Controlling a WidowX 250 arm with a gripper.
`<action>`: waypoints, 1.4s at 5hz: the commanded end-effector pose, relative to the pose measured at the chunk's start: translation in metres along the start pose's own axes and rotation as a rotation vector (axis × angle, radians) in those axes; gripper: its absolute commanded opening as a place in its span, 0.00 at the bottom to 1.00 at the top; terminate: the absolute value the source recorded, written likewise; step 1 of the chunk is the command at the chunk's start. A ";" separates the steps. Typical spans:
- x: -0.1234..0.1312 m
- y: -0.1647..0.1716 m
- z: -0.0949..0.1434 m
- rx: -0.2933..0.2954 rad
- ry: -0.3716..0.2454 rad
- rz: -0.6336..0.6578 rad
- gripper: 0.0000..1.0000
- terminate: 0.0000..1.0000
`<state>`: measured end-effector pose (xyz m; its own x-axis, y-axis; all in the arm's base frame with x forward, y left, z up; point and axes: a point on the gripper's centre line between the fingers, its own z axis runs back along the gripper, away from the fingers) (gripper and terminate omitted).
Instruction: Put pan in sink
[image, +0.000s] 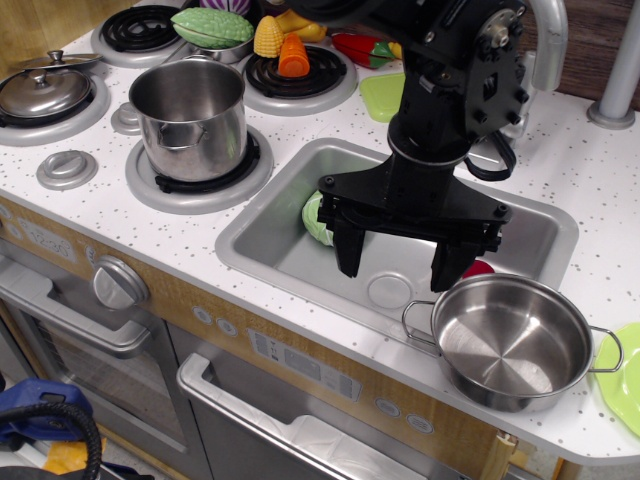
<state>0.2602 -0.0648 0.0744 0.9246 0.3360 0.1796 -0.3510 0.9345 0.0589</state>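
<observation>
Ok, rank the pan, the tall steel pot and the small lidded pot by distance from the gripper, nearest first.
1. pan: on the counter's front edge, just beside the open gripper over the sink.
2. tall steel pot: on the near burner.
3. small lidded pot: far-left burner.

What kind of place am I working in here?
Likely a toy play kitchen: plastic play food by the burners, a recessed sink in a speckled countertop, and an oven door below.

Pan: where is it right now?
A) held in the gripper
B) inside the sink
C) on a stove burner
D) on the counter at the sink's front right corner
D: the pan sits on the speckled counter at the sink's front right corner, below the open, empty gripper.
</observation>
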 end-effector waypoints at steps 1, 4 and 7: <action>0.000 0.000 0.000 0.000 0.000 0.000 1.00 0.00; 0.045 -0.038 -0.008 -0.069 -0.049 -0.470 1.00 0.00; 0.045 -0.050 -0.033 -0.147 -0.014 -0.471 1.00 0.00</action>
<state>0.3169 -0.0935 0.0347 0.9811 -0.1348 0.1391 0.1390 0.9901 -0.0209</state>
